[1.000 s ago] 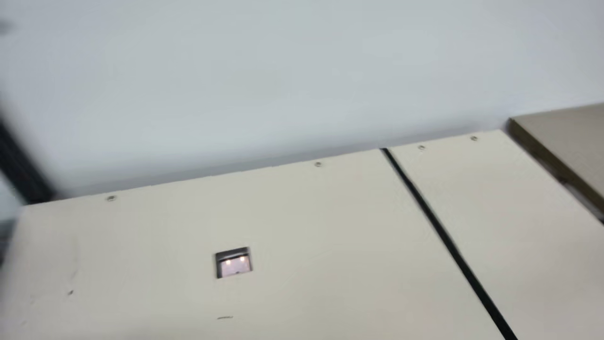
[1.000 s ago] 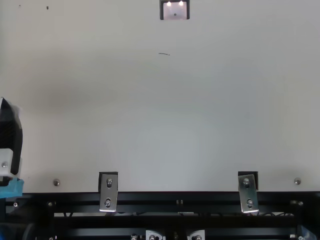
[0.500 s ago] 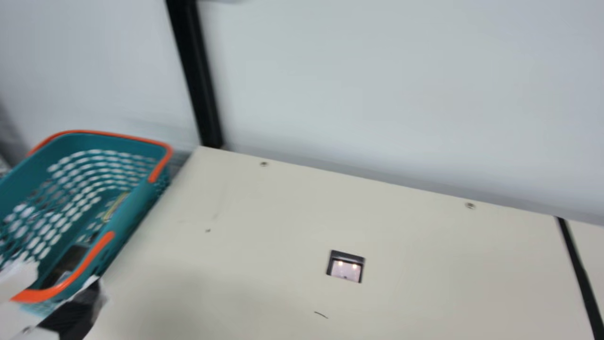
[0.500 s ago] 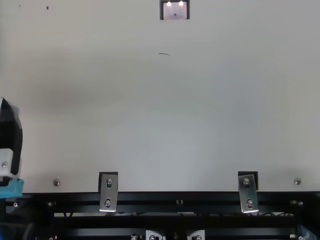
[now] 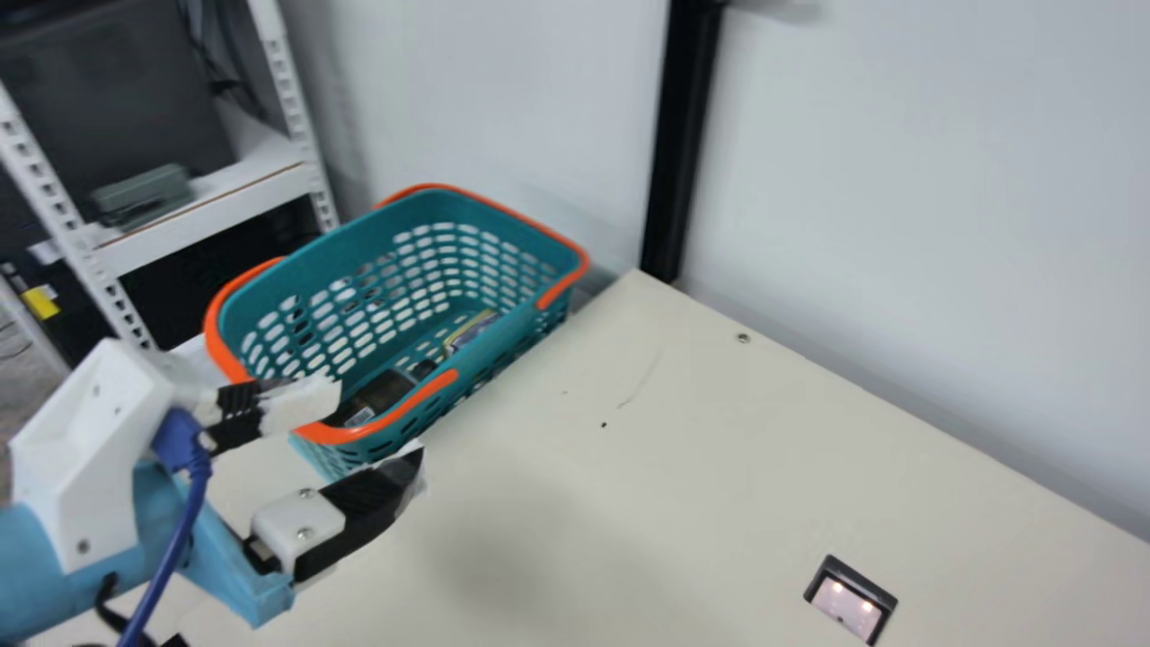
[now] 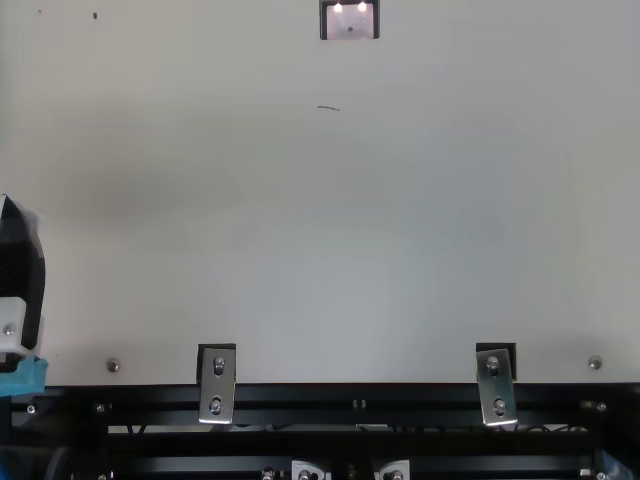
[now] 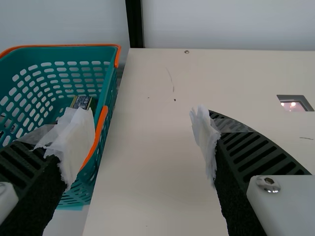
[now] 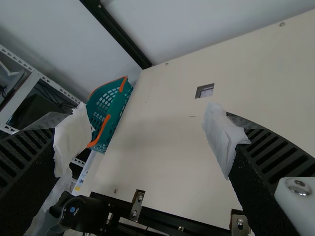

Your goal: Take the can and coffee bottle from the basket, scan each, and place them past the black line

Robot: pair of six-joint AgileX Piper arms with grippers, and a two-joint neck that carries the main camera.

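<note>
Have the right hand [image 8: 146, 130] wide, empty — the left hand [image 5: 373, 427] likewise, near the left edge of the bench [image 5: 584, 539]. See, just beyond that edge, the teal basket [image 5: 512, 337] — coffee bottle [image 5: 382, 394] lying nearer, can [image 5: 470, 332] farther in.

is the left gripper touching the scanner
Apart. The main view shows a wide stretch of table between the left gripper and the scanner.
</note>
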